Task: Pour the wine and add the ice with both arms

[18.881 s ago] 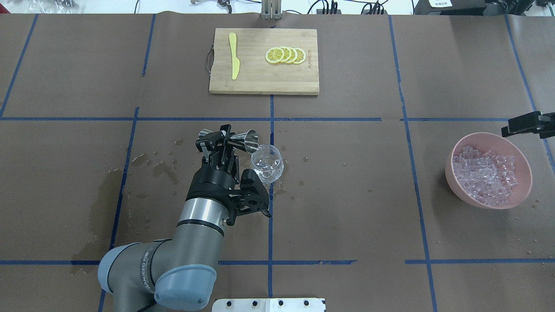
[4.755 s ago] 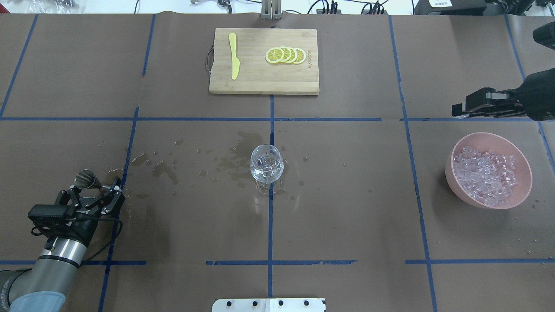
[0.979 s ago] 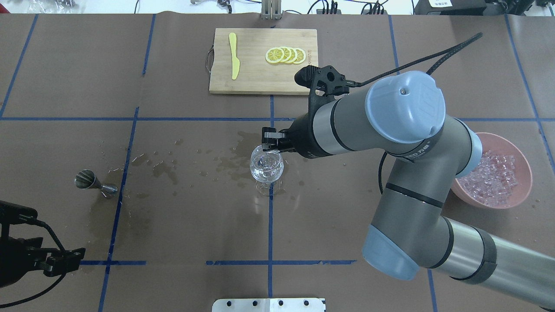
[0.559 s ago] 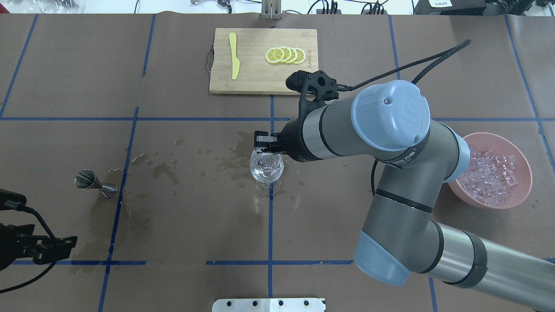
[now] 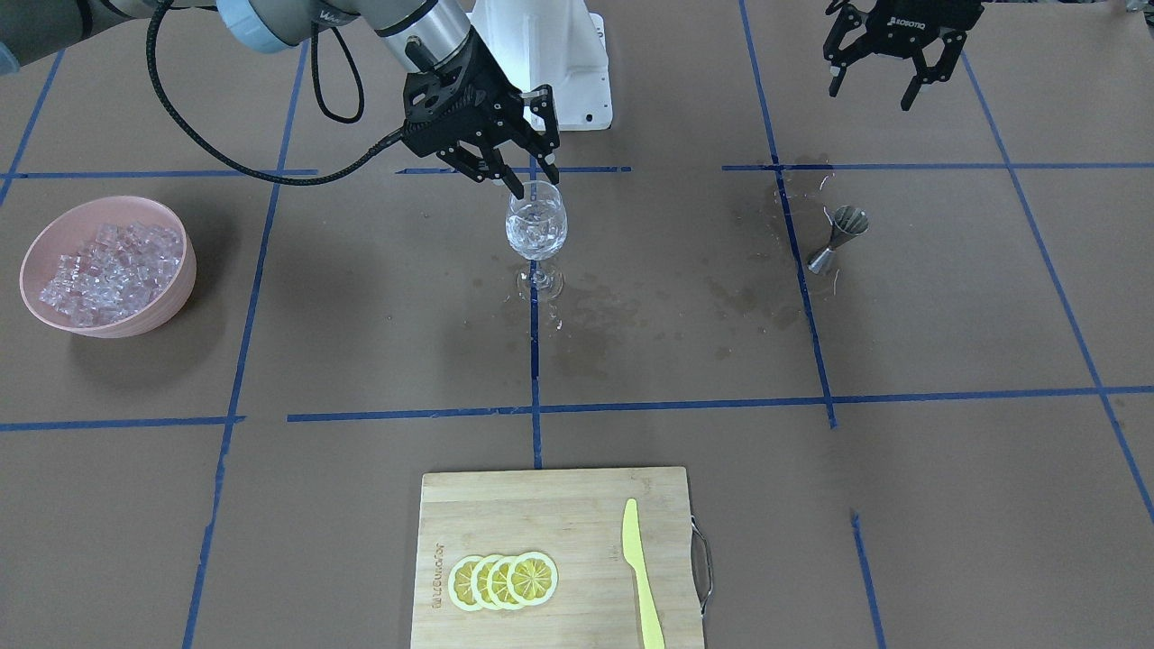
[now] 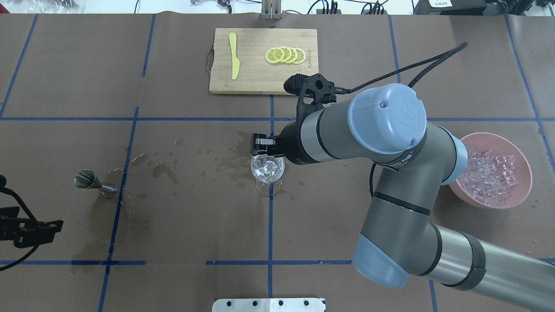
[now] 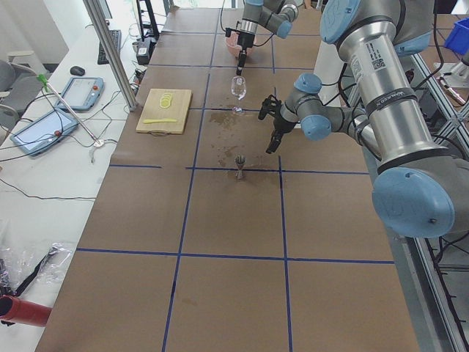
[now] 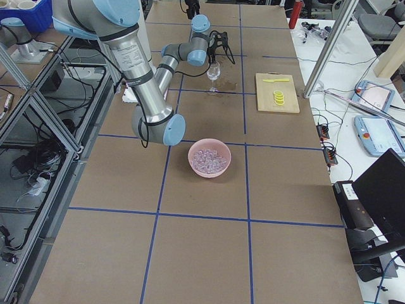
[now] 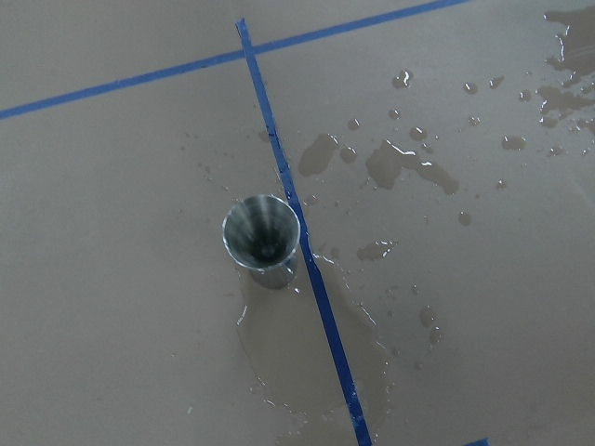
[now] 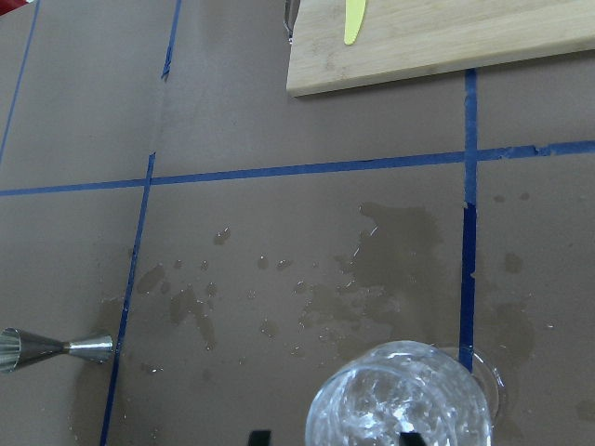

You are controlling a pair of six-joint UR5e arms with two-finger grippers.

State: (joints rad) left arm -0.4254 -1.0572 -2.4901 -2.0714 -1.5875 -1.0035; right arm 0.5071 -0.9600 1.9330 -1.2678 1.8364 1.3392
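Note:
A clear stemmed glass stands mid-table on the blue tape line. It holds glassy cubes and clear liquid that I cannot tell apart. My right gripper hangs just above its rim, open, with nothing between its fingers. In the right wrist view the glass fills the bottom edge between the two fingertips. More ice is heaped in a pink bowl on the robot's right. My left gripper is open and empty, drawn back near the robot's edge of the table.
A steel jigger stands upright on the wet tabletop, straight below the left wrist camera. A wooden board with lemon slices and a yellow knife lies at the far side. Dark wet stains surround the glass.
The right gripper has shifted a little leftward at the glass's rim. The left gripper has slid further back toward the table's left edge.

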